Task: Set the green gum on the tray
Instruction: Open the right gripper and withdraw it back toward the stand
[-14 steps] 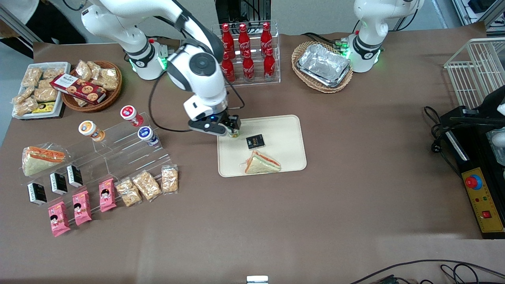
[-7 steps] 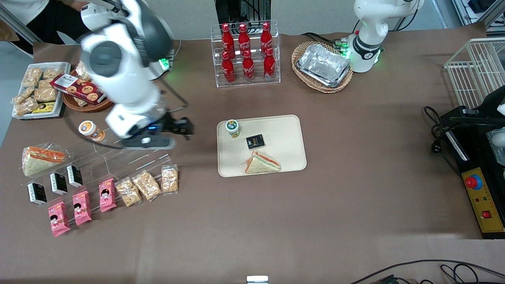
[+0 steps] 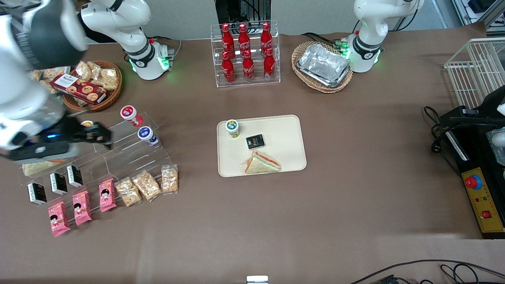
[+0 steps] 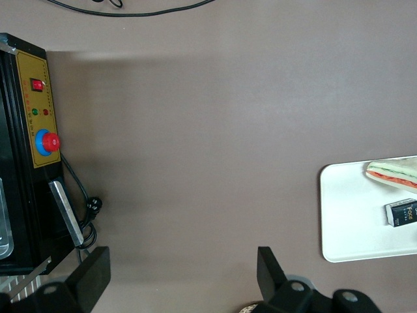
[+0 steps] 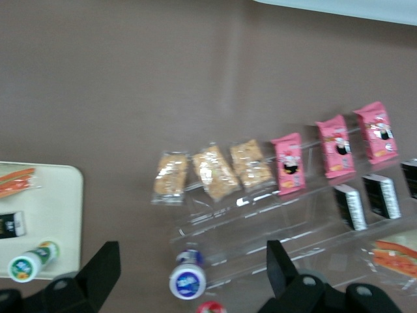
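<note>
The pincer (image 3: 103,136) hangs over the clear display steps (image 3: 126,152) at the working arm's end, fingers apart and holding nothing. The green gum (image 3: 232,128) stands upright in a corner of the tray (image 3: 288,130) — job looks done. Sharing that tray: a small black packet (image 3: 255,141) and a wrapped sandwich (image 3: 262,163). Risk now — a low sweep could clip the blue-lidded jar (image 3: 148,135) on the steps.
</note>
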